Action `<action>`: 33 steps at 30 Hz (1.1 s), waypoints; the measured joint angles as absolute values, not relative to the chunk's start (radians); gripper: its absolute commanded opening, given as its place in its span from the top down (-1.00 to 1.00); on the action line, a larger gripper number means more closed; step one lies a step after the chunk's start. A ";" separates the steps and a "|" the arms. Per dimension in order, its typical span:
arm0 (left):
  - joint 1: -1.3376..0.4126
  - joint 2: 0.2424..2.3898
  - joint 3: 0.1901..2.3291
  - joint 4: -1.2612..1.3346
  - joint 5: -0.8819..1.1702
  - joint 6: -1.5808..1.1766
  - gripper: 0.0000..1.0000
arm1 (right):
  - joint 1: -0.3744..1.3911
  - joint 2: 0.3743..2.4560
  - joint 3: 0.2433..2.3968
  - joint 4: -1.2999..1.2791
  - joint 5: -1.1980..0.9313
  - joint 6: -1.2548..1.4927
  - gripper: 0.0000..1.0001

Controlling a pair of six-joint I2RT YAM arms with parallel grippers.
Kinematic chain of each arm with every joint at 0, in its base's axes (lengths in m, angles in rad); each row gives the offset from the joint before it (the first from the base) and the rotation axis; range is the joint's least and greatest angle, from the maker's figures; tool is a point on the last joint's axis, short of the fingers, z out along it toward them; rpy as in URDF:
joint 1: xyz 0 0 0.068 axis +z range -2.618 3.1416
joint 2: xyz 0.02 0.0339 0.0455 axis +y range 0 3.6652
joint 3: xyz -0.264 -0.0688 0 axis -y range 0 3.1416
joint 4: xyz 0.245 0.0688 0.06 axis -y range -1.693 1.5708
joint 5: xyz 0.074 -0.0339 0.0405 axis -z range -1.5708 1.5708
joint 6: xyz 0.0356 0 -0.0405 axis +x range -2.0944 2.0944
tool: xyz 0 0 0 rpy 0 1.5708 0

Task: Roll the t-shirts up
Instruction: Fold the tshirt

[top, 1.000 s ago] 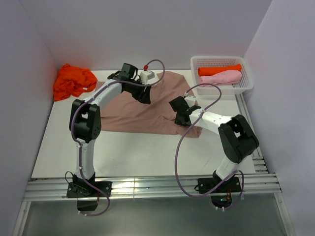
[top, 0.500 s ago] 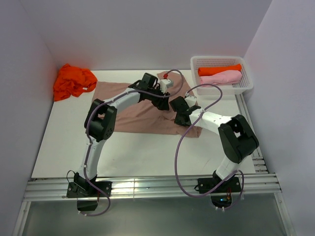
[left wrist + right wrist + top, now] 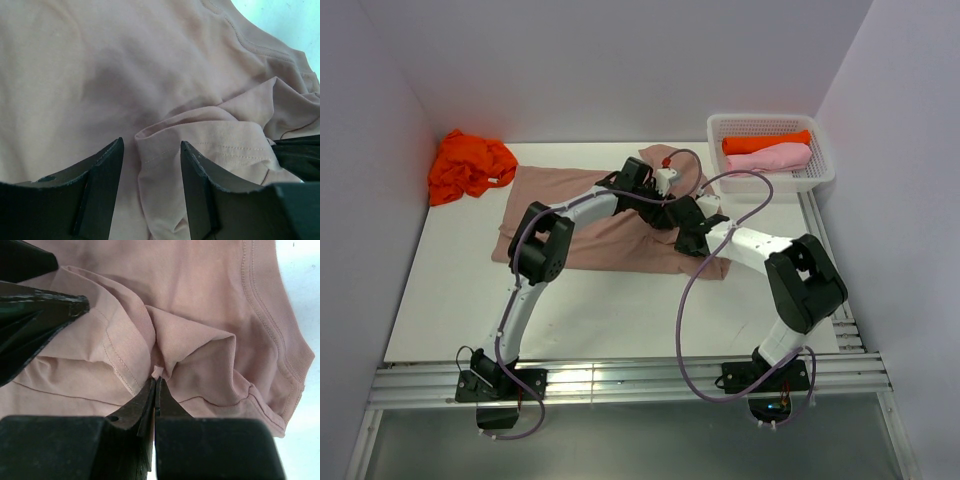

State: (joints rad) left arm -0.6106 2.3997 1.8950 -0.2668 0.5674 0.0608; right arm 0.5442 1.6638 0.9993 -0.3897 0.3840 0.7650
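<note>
A large dusty pinkish-brown t-shirt lies spread on the white table. My right gripper is shut on a pinch of its cloth near the front right hem. My left gripper is open just beside it, its jaws on either side of a raised fold of the same shirt, not closed on it. A crumpled bright orange t-shirt lies at the far left. A rolled orange t-shirt and a rolled light pink t-shirt lie in the basket.
A white plastic mesh basket stands at the far right corner. White walls close in the table on the left, back and right. The metal rail runs along the near edge.
My left arm has swung right across the shirt, from its far middle to right beside my right gripper. The shirt's cloth has shifted a little. My right gripper has stayed put.
</note>
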 measured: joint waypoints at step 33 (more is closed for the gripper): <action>-0.596 2.313 1.768 -0.170 0.468 -0.007 0.99 | 0.411 1.728 1.241 -0.479 0.404 0.656 1.00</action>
State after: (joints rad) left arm -0.5957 2.3135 1.7683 -0.1696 0.4683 -0.0074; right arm 0.4110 1.7275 1.2411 -0.4793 0.4042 0.6563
